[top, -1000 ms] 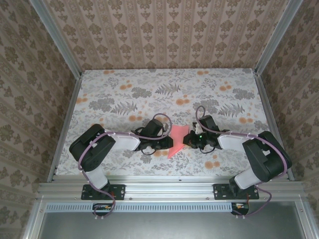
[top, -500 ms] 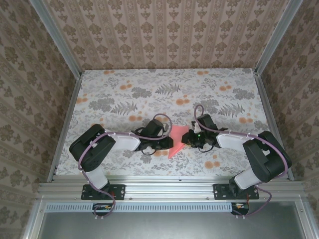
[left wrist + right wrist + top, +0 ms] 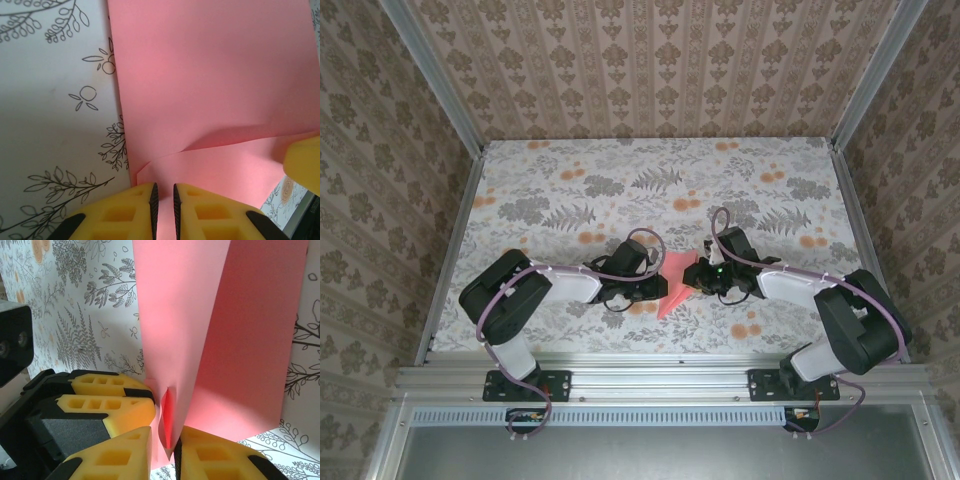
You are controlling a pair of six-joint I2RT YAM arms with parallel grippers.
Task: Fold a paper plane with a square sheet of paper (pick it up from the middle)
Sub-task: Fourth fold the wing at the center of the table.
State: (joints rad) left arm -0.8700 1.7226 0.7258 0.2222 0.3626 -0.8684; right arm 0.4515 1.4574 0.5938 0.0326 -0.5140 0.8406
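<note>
The salmon-pink sheet of paper (image 3: 676, 270) lies folded at the near middle of the table, its pointed end toward the arms. My left gripper (image 3: 657, 288) lies low at its left edge. In the left wrist view the left gripper (image 3: 163, 210) shows a slim gap over the paper (image 3: 210, 75), with nothing clamped. My right gripper (image 3: 697, 280) meets the paper from the right. The right gripper (image 3: 167, 455) stands narrowly open around a raised, bulging fold of the paper (image 3: 190, 315), which touches only one pad. The left fingers (image 3: 115, 412) lie just beside that fold.
A floral tablecloth (image 3: 620, 190) covers the table, with patterned walls on three sides and an aluminium rail (image 3: 660, 380) at the near edge. Both arm bases stand on that rail. Open cloth stretches behind the paper.
The right gripper has shifted slightly left onto the paper and its jaws have parted a little. The left arm has not moved.
</note>
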